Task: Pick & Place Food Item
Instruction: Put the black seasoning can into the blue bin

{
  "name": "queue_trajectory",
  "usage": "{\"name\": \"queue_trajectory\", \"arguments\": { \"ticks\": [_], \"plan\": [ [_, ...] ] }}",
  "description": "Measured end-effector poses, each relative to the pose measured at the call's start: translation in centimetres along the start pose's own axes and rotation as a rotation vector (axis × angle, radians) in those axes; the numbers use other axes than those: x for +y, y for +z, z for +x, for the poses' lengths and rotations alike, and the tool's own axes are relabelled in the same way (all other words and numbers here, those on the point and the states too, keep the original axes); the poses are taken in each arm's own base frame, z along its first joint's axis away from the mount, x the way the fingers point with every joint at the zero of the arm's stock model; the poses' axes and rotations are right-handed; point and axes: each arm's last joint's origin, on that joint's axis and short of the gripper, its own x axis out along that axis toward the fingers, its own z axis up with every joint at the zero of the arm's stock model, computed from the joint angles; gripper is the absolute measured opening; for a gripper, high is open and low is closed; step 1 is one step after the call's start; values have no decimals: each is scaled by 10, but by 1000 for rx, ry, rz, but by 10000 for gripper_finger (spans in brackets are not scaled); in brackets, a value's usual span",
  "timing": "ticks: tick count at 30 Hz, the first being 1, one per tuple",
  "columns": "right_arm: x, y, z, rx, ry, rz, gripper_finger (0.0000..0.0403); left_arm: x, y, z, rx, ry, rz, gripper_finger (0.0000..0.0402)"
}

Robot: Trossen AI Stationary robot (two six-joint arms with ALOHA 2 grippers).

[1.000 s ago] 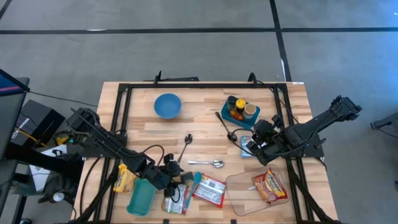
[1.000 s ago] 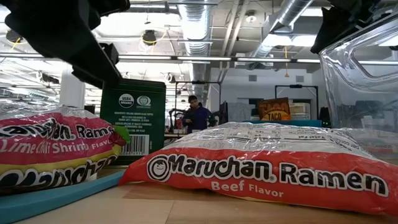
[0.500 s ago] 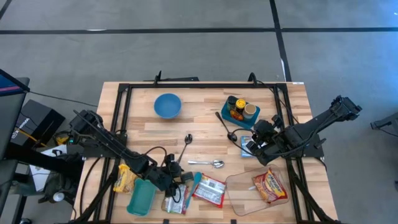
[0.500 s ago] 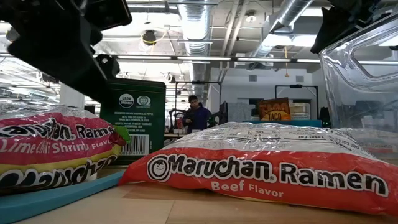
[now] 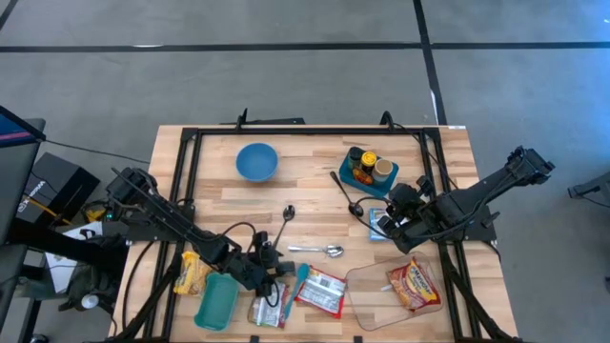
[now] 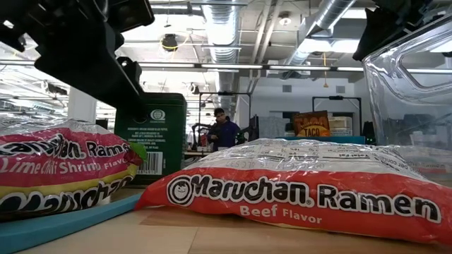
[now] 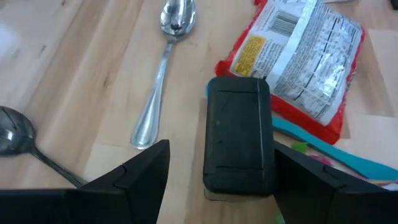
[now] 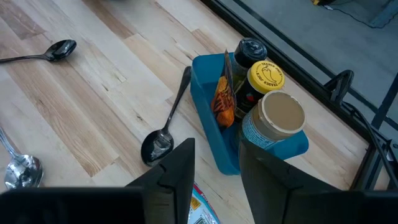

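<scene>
left gripper (image 5: 272, 270) low by ramen packet (image 5: 321, 292) | right gripper (image 5: 381, 225) beside blue tray (image 5: 375, 190)

- A robotics lab or test workshop inside a large industrial hall, not a home or kitchen.
- Low view: exposed round ventilation ducts (image 6: 224, 28) and pipes run under an open ceiling with strip lights.
- A person (image 6: 223, 132) stands at a workbench far back, near 12 o'clock.
- High view: the wooden table (image 5: 315, 181) carries a black metal frame (image 5: 305, 131) and stands on a bare grey concrete floor (image 5: 286, 86) marked with dark lines.
- Cables and black equipment boxes (image 5: 52, 191) lie at the table's 9 o'clock side.
</scene>
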Motion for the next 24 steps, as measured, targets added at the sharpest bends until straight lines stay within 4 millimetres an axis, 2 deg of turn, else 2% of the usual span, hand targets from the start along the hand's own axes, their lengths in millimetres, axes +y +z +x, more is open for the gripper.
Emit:
{"name": "queue_trajectory", "arguments": {
  "ticks": [7, 18, 24],
  "plan": [
    [0, 0, 0, 0, 0, 0, 118, 0, 0, 0, -4, 9, 83, 246],
    [0, 0, 0, 0, 0, 0, 118, 0, 0, 0, -4, 9, 75, 245],
    [0, 0, 0, 0, 1, 0, 118, 0, 0, 0, -3, 9, 75, 212]
  ]
}}
